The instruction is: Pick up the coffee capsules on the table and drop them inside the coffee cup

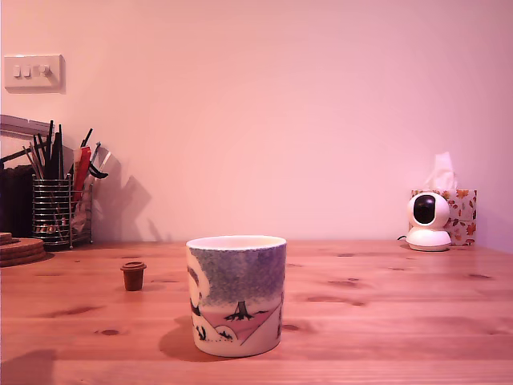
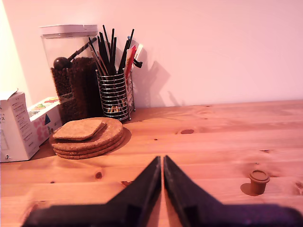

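A small brown coffee capsule [image 1: 133,275] stands on the wooden table, to the exterior view's left of the coffee cup [image 1: 237,293]. The cup is a wide mug with a cream rim, a speckled grey-purple sky, a pink hill and a black tree. In the wrist view the same brown capsule [image 2: 259,181] stands apart from the gripper, off to one side of it. My gripper [image 2: 162,160] shows only in the wrist view, its two dark fingers [image 2: 142,187] pressed together with nothing between them. The cup is outside the wrist view. The arm is outside the exterior view.
A wire pen holder [image 1: 61,210] stands against the wall at the exterior view's left, with stacked cork coasters [image 2: 88,137], a coffee-bean jar [image 2: 70,71] and cartons [image 2: 16,125] nearby. A white camera [image 1: 427,220] and a tissue box [image 1: 458,210] sit at the back right.
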Action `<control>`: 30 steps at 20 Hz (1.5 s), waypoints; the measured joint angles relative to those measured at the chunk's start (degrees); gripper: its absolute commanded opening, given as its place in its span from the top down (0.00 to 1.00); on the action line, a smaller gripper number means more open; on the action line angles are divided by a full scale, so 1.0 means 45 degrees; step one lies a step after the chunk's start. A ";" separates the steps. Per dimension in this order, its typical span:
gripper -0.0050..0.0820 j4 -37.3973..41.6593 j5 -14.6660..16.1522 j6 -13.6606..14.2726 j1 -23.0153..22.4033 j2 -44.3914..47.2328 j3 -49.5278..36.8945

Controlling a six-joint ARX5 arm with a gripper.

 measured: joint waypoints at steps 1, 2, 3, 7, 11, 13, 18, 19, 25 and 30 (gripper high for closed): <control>0.97 -0.0374 0.0709 -0.0510 0.0238 -0.0034 0.0092; 0.97 -0.1224 0.1326 -0.0967 0.0602 -0.0058 0.0355; 0.97 -0.1831 0.1413 -0.1161 0.0699 -0.0058 0.0525; 0.97 -0.2025 0.1477 -0.1195 0.0714 -0.0058 0.0525; 0.97 -0.1909 0.1559 -0.1200 0.0714 -0.0058 0.0525; 0.97 -0.1443 0.2166 -0.1205 0.0714 -0.0058 0.0529; 0.97 -0.1166 0.3949 -0.1205 0.0714 -0.0058 0.0529; 0.97 -0.1190 0.4172 -0.1209 0.0714 -0.0058 0.0529; 0.97 -0.1511 0.4697 -0.1195 0.0151 -0.0058 0.0529; 0.97 -0.1559 0.3993 -0.0811 -0.1685 0.0661 0.0529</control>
